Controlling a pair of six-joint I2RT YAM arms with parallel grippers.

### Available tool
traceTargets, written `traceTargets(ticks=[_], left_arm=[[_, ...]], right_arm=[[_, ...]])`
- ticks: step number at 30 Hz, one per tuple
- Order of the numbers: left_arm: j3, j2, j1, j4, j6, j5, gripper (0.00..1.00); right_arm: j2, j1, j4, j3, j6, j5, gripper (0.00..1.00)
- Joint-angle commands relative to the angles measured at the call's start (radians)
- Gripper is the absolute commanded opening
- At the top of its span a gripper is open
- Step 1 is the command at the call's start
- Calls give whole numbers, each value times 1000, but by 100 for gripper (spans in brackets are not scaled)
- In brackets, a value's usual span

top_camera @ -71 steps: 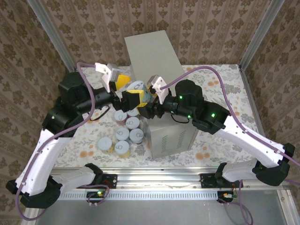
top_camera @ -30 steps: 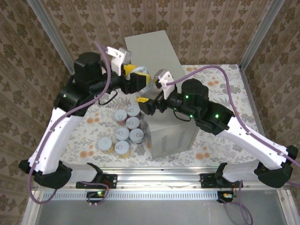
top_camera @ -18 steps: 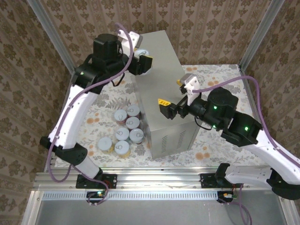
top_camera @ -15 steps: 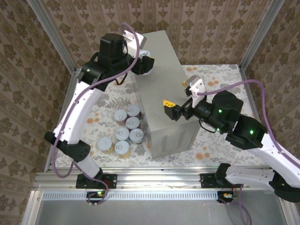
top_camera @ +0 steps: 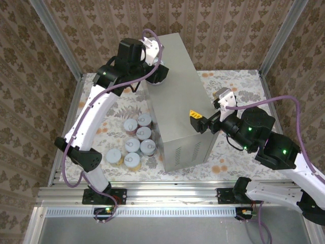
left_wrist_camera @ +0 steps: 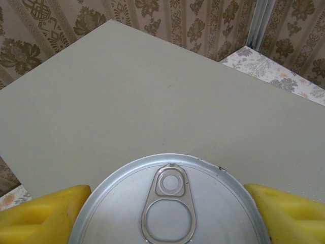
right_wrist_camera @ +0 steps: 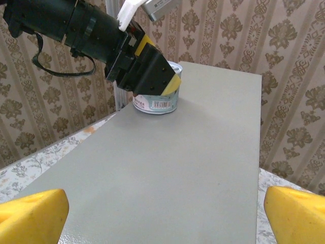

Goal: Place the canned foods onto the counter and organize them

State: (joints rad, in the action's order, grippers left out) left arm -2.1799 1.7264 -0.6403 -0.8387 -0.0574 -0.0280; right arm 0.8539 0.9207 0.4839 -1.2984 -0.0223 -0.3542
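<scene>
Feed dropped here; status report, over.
Left pincer shut on can, far corner of counter. Right pincer open, empty. Seven cans wait on cloth. Nothing blocking.

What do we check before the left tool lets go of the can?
1. Left tool clamped on the can, a finger on each side: ok.
2. Can upright, pull-tab lid up: ok.
3. Can base seated on the counter top: looks seated from the right wrist, contact line not clear: cannot tell.
4. Can inside the counter's left edge: close to it, but inside: ok.
5. Right tool open, over the counter's near end, apart from the can: ok.
</scene>
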Motion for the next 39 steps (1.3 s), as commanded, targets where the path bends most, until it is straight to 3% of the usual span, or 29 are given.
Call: traceTargets(ticks=[1,8,15,26,35,39], left_arm=[[-6,-31,-3,60,-15,0,65],[19,-61,1,71,-9,-20,90],[128,-151,25,87,7,-54,100],[243,-203,49,108,32,-131,96],[240,-171,96,151,49,-197,77],[215,-139,136,162,57,-230,74]], right_arm=[[-9,3,15,11,4,-31,100],[-9,4,12,19,13,-30,100],[6,3,-11,27,5,-28,100],[31,3,-23,20,10,-4,100],[4,3,-14,33,22,-8,100],[2,3,-12,35,22,-13,100]])
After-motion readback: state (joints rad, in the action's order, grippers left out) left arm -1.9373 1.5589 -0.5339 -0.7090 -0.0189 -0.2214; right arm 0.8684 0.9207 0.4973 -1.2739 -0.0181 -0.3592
